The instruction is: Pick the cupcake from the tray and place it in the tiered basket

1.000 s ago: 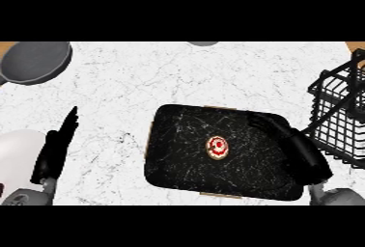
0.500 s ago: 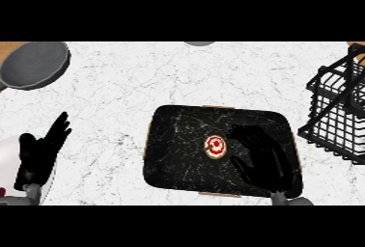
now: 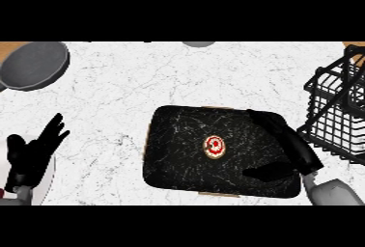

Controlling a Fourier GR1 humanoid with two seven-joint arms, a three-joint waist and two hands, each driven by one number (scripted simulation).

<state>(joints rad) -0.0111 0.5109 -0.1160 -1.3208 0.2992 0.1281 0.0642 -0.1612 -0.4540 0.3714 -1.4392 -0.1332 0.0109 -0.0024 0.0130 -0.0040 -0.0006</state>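
Red-topped cupcake (image 3: 215,146) lies on the tray (image 3: 178,169), just left of the open right hand (image 3: 288,147).

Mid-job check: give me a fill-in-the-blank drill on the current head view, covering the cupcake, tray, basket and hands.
1. The small red-and-white cupcake sits on the black rectangular ____.
2. The black wire tiered basket stands to the tray's ____ in the view.
3. The right hand is over the tray, not yet holding the ____.
4. The round grey pan lies at the upper ____ corner; the left hand shows open at the left edge.

Missing words: tray; right; cupcake; left
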